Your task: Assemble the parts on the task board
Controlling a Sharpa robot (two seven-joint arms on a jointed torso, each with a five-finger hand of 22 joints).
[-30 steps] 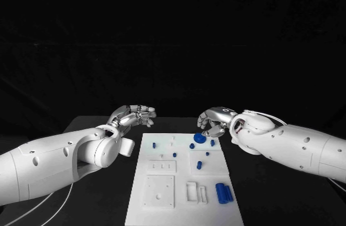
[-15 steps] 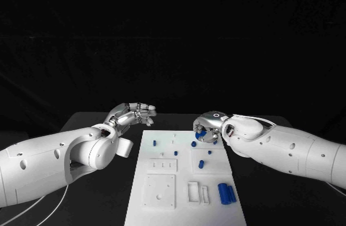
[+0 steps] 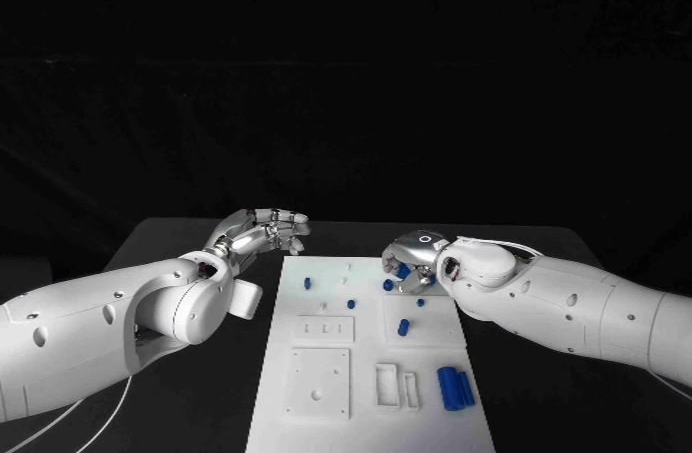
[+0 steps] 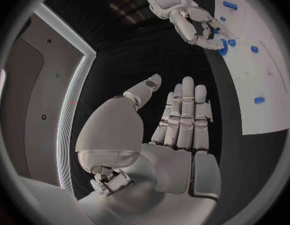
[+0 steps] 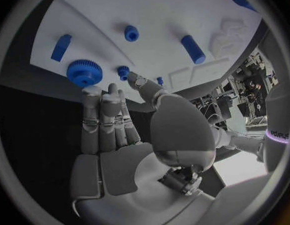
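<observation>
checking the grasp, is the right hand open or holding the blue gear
Open. In the right wrist view the right hand has its fingers extended and apart, and the blue gear sits on the task board beyond the fingertips.

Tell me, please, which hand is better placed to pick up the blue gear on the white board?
The right hand: its open fingertips are next to the blue gear. The left hand is open beyond the board's far left corner.

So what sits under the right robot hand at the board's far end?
Under the right robot hand, a blue gear and a small blue peg lie on the task board. The gear's underside is hidden.
</observation>
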